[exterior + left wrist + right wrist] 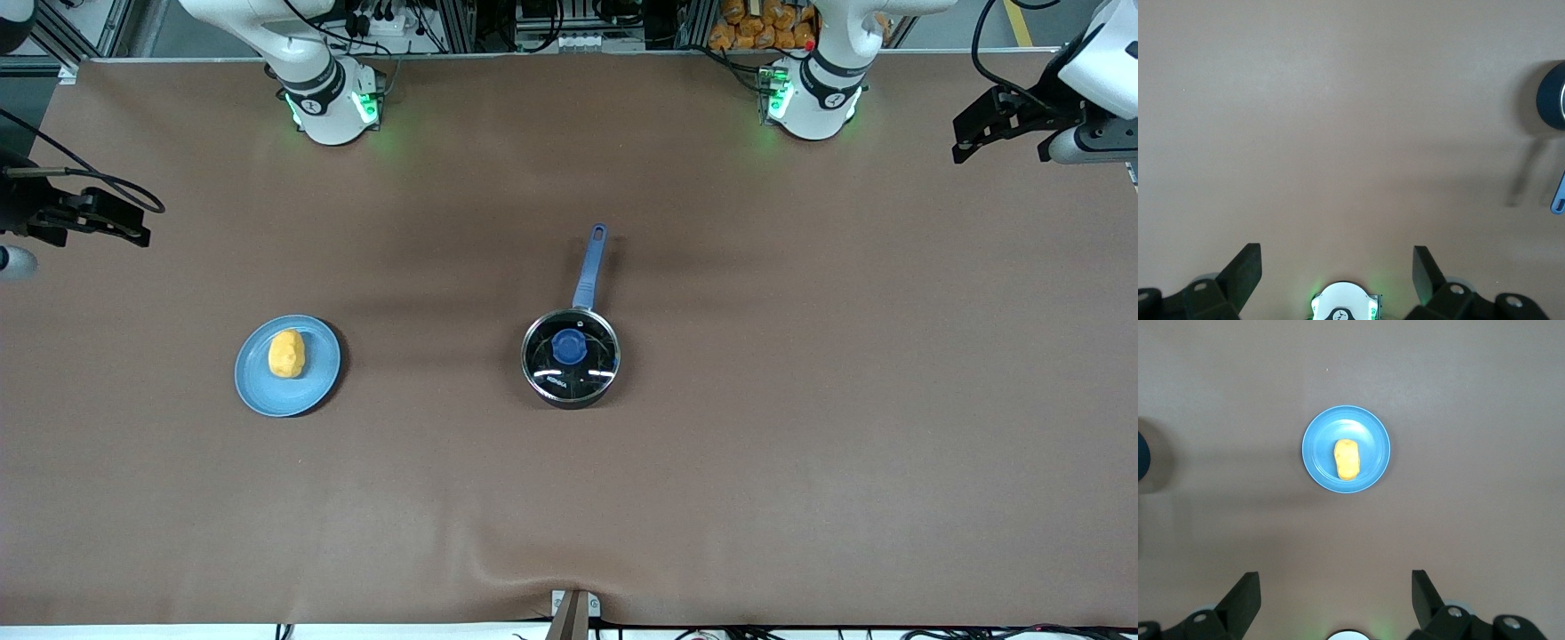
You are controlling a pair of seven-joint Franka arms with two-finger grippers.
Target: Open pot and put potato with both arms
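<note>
Front view: the pot (570, 357), round and black with a glass lid (582, 378), blue knob (569, 347) and straight blue handle (590, 264), sits mid-table; the potato (286, 354), a matte yellow oval, lies on a smooth light-blue plate (316, 384) toward my right arm's end.
Left wrist view: my left gripper (1337, 270) hangs spread wide, holding nothing, over bare brown cloth (1338, 133).
Right wrist view: my right gripper (1336, 595) gapes empty above the plate.

front view high, facing the arm bases; wrist views look straight down from up high. right shares the plate (1346, 449), left the pot (1553, 95).
</note>
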